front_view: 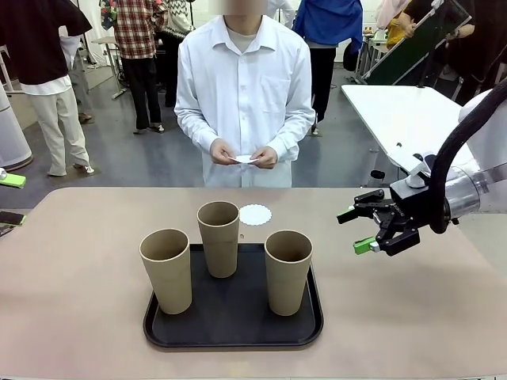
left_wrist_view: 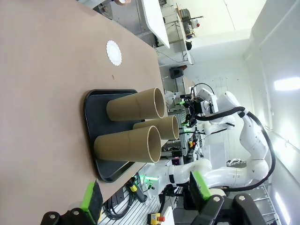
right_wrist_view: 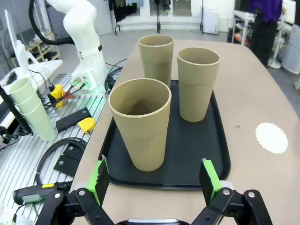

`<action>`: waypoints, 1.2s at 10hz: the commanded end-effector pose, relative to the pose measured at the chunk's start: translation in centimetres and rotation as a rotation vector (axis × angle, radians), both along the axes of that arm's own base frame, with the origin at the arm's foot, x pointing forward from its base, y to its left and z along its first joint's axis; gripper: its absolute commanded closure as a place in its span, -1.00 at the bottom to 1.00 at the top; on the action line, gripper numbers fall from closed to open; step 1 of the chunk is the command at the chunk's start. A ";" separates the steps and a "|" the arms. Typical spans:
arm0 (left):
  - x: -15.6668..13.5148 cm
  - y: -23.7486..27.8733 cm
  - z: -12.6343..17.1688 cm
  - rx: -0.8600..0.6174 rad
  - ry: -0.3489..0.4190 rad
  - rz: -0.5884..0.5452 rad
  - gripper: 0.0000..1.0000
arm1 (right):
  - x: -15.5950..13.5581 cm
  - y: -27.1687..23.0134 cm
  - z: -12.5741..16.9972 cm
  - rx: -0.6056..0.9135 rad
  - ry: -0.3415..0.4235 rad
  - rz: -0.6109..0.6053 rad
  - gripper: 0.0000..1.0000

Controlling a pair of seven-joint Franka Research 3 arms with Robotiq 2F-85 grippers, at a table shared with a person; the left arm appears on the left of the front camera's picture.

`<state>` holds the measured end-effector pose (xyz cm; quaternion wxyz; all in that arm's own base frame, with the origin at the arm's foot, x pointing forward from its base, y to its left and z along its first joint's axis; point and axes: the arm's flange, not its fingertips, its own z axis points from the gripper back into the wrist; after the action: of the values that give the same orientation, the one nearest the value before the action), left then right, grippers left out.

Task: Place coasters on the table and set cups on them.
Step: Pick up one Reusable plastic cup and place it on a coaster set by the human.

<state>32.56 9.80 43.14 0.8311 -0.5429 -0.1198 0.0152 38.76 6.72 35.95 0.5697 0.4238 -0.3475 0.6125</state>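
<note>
Three tan cups stand upright on a black tray [front_view: 234, 336]: one at the left [front_view: 166, 269], one at the back [front_view: 219, 237], one at the right [front_view: 287, 271]. A white lacy coaster [front_view: 255, 214] lies on the beige table [front_view: 79, 261] just behind the tray. The person at the far side holds more white coasters [front_view: 245, 159] in both hands. My right gripper [front_view: 354, 229] hovers open to the right of the tray, facing the cups [right_wrist_view: 140, 124], with nothing between its pads. My left gripper [left_wrist_view: 145, 194] is open and empty, well back from the cups [left_wrist_view: 129, 145] and the coaster [left_wrist_view: 114, 52].
A white table [front_view: 404, 119] stands behind at the right. A fingertip of my left gripper shows at the table's left edge. Bare tabletop spreads on both sides of the tray and behind it. Other people stand farther back.
</note>
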 end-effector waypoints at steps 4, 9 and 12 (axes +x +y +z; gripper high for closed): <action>0.2 0.1 0.1 -0.018 -0.021 0.005 -1.00 | -0.4 -0.6 0.6 0.011 -0.010 -0.013 -1.00; 0.2 0.1 0.1 -0.018 -0.021 0.005 -1.00 | 0.8 0.0 -3.3 0.110 0.082 0.047 -1.00; 0.2 0.1 0.1 -0.018 -0.021 0.005 -1.00 | 1.0 1.4 -5.5 0.169 0.067 0.092 -1.00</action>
<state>32.56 9.80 43.14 0.8311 -0.5429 -0.1198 0.0153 38.63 7.54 30.63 0.5320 0.5029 -0.3352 0.5931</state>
